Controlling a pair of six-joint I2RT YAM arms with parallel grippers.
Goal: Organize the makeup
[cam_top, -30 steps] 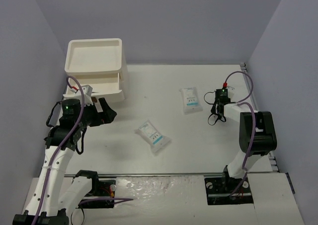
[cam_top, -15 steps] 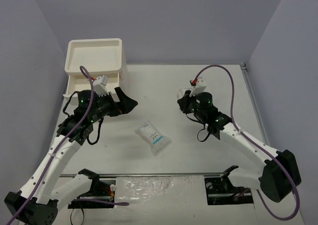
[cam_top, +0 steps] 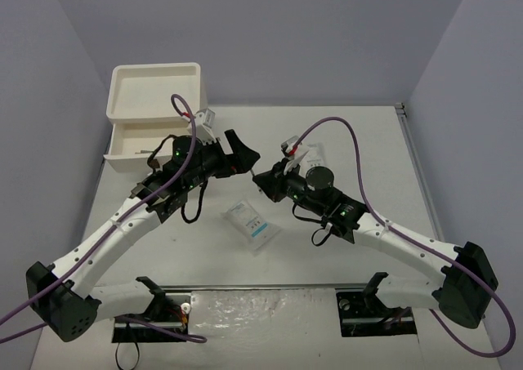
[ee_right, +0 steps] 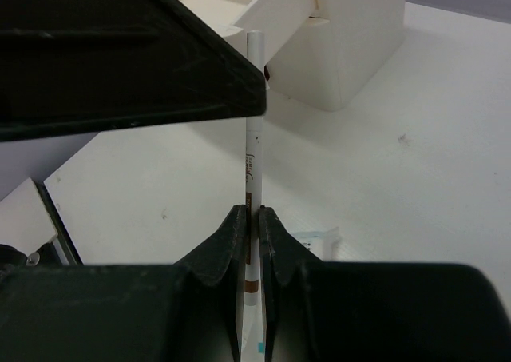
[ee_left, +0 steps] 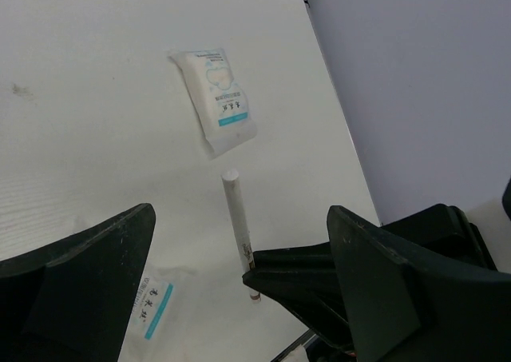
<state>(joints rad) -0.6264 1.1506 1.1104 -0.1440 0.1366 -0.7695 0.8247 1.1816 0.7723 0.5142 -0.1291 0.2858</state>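
Not much is sorted yet, as far as I can see. My right fingers [ee_right: 215, 258] are clamped on the thin white stick [ee_left: 235, 206], holding it up off the surface [cam_top: 368, 141]. My left fingers [ee_left: 88, 274] are spread wide with its free end between them (looks like a handover to me). Both white packets [cam_top: 252, 225] lie loose on the surface, the other packet [cam_top: 315, 152] half hidden behind my right arm. On the white drawer box [ee_right: 351, 42], the top tray [cam_top: 155, 92] looks bare. One drawer [cam_top: 131, 137] is pulled out with a small dark item visible inside. No brushes or tubes in view.
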